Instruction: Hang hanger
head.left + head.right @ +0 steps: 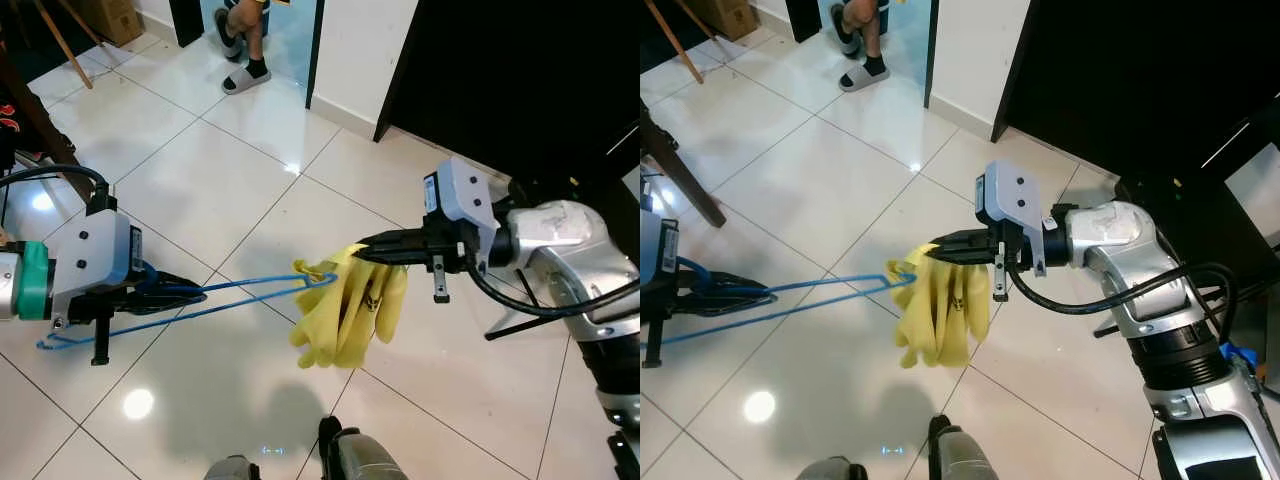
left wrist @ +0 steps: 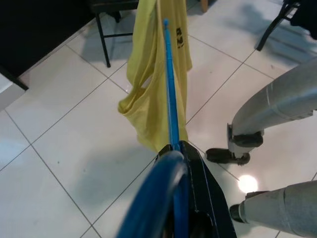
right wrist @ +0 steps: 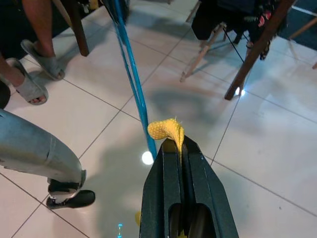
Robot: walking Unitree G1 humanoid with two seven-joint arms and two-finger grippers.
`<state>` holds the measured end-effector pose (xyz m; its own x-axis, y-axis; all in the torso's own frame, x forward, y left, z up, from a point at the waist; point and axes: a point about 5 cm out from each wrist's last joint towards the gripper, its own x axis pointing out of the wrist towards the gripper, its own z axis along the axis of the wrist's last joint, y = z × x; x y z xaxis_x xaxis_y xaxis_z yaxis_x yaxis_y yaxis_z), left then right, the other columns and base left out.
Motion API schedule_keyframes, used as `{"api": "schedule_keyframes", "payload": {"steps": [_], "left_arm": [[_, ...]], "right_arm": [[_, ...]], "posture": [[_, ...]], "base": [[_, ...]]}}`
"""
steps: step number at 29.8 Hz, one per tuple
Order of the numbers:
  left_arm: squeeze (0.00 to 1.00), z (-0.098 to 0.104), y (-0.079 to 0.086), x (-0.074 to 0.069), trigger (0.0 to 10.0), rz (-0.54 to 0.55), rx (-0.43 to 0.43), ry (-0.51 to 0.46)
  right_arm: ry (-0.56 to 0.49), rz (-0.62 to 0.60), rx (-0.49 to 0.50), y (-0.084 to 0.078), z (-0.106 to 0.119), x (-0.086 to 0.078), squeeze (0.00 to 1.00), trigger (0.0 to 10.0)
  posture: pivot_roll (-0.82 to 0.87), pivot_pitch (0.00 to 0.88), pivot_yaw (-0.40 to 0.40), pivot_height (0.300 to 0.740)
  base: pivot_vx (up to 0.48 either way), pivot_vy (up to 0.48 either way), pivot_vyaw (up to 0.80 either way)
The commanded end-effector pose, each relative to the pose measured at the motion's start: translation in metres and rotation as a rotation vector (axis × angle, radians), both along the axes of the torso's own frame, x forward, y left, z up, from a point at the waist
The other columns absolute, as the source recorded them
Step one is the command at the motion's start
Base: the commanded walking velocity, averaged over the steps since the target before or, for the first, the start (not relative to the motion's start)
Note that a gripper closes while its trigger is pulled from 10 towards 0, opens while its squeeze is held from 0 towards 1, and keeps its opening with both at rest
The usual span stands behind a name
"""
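Note:
A blue wire hanger (image 1: 235, 297) stretches across the middle of the eye views above the tiled floor. My left gripper (image 1: 190, 293) is shut on its near end, and its far tip reaches into a yellow garment (image 1: 350, 310). The garment hangs limp from my right gripper (image 1: 368, 243), which is shut on a bunched fold at its top. In the left wrist view the hanger (image 2: 170, 94) runs straight out into the yellow cloth (image 2: 153, 79). In the right wrist view a yellow fold (image 3: 167, 131) sticks up between the black fingers, with the hanger (image 3: 132, 79) passing just beside it.
A person's legs in grey sandals (image 1: 245, 76) stand near a doorway at the back. A dark wooden leg (image 1: 680, 175) slants at the left. Black furniture (image 1: 520, 70) fills the back right. My own feet (image 1: 345, 455) show at the bottom. White tiles (image 1: 200, 180) lie around.

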<state>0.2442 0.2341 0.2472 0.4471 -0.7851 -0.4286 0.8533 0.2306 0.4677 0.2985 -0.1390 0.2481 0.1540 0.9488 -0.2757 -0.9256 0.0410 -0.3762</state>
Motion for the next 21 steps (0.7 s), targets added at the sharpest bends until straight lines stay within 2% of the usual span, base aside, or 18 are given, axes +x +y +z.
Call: {"api": "schedule_keyframes", "payload": {"steps": [1,11,21], "left_arm": [[0.0,-0.003,-0.001,0.001,10.0,-0.005,0.009,-0.001],[0.0,0.005,0.007,0.006,10.0,0.035,0.009,-0.043],[0.0,0.0,-0.007,0.005,10.0,-0.02,-0.024,-0.023]], "right_arm": [[-0.011,0.025,0.013,0.0,0.006,-0.003,0.0,10.0],[-0.002,0.045,0.002,0.0,0.005,-0.006,0.0,10.0],[-0.002,0.058,0.005,0.004,0.006,-0.006,0.0,10.0]], "posture": [[0.04,0.146,-0.013,0.74],[0.04,0.145,-0.016,0.74],[0.03,0.145,-0.017,0.74]], "base": [[0.0,0.0,0.0],[0.0,0.0,0.0],[0.0,0.0,0.0]]}}
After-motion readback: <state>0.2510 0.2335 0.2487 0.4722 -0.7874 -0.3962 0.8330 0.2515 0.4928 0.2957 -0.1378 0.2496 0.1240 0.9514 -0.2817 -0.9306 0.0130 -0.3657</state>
